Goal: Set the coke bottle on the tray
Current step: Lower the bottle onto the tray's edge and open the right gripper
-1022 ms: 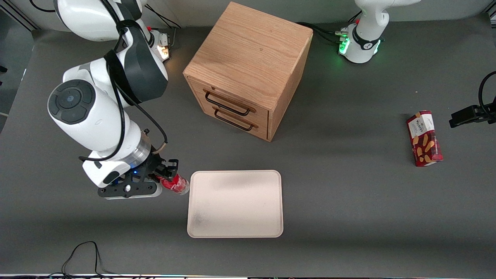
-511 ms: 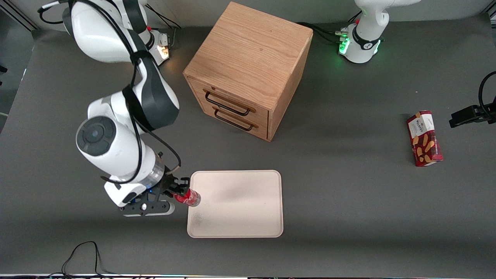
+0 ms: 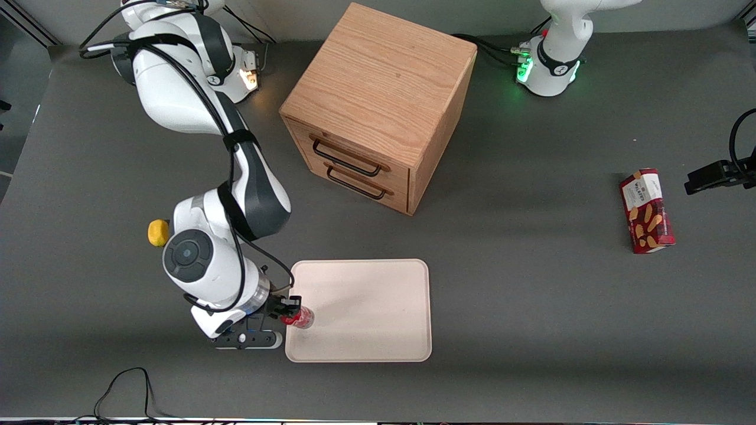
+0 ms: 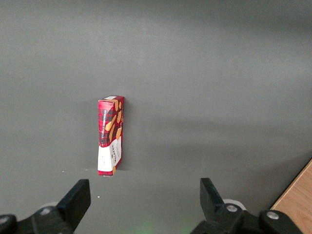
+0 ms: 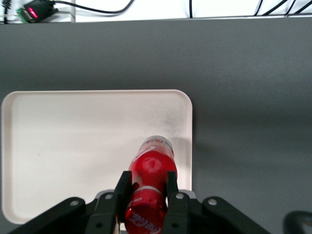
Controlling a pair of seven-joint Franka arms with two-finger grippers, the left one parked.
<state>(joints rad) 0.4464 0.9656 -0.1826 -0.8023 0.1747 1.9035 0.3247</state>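
My right gripper (image 3: 289,313) is shut on the small red coke bottle (image 3: 300,319), with a black finger (image 5: 123,188) on each side of its neck. It holds the bottle over the tray (image 3: 378,295), just inside the edge toward the working arm's end and near the corner closest to the front camera. In the right wrist view the bottle (image 5: 152,168) hangs with its clear base over the cream tray (image 5: 73,146). I cannot tell whether the base touches the tray.
A wooden two-drawer cabinet (image 3: 378,106) stands farther from the front camera than the tray. A small yellow object (image 3: 157,232) lies beside my arm. A red snack box (image 3: 646,211) lies toward the parked arm's end and also shows in the left wrist view (image 4: 110,135).
My gripper has carried the bottle from beside the tray's edge to over the tray, moving nearer the front camera. The yellow object has come into view.
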